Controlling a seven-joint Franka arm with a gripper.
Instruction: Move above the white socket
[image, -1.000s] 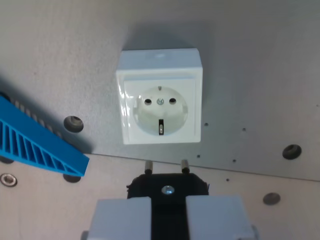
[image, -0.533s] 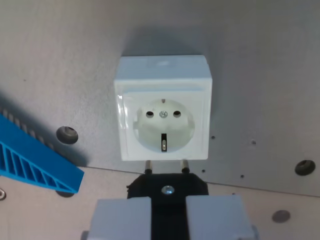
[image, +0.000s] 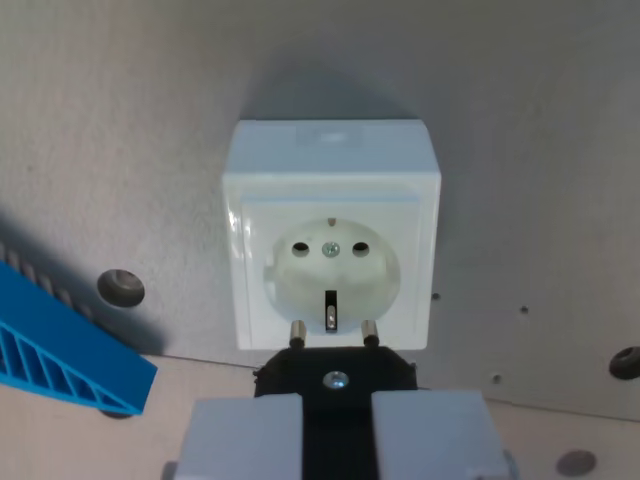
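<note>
My gripper (image: 335, 420) clamped on black plug (image: 335, 372); pins overlap lower edge of white socket (image: 331, 235). Risk: pins not lined with holes, sideways offset makes jam.

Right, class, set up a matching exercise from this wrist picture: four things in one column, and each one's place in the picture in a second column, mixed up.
Things:
1. socket
2. blue part
3. plug
4. gripper

Places:
A. lower left edge
B. bottom edge, middle
C. centre
D. just below the socket, pins at its lower edge

Pairs: 1-C, 2-A, 3-D, 4-B
</note>
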